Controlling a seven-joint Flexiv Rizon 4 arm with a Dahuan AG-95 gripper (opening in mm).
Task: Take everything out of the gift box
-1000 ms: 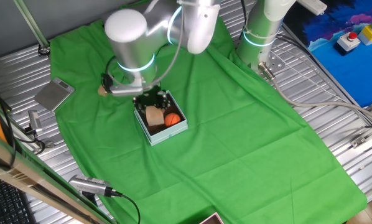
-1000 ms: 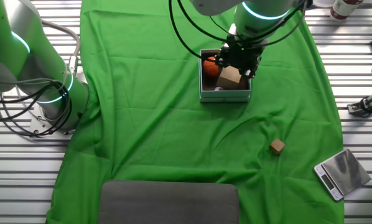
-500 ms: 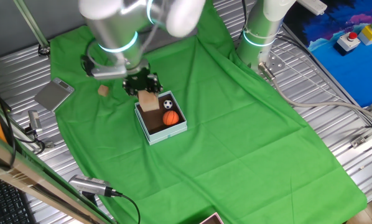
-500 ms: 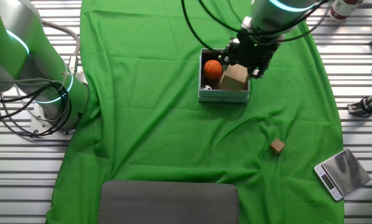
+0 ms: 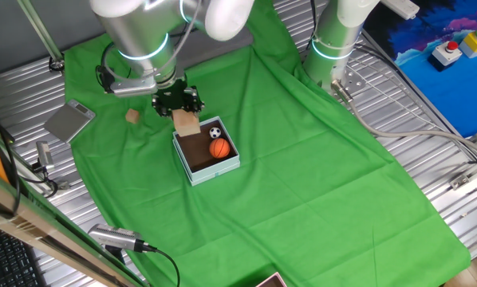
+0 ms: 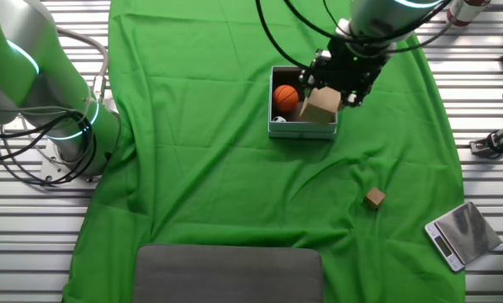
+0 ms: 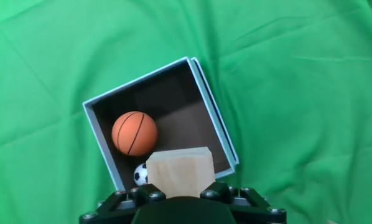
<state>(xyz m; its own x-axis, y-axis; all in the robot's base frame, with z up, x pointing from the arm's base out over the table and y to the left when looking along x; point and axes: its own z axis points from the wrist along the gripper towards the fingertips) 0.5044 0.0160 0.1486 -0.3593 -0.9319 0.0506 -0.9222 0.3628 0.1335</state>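
Pinching the block (image 5: 187,123), the gripper (image 5: 180,108) hangs above the box's (image 5: 222,170) rim, block clear of the cavity. Inside the box lie the basketball (image 7: 134,133) and soccer ball (image 7: 140,175), close together. Well apart from the box, a small cube (image 6: 374,198) sits on the cloth (image 6: 235,185).

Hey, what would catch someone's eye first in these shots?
The gripper holds a tan wooden block lifted above the gift box, its jaws shut on it. Inside the box an orange mini basketball and a mini soccer ball remain, all on a bright green cloth.
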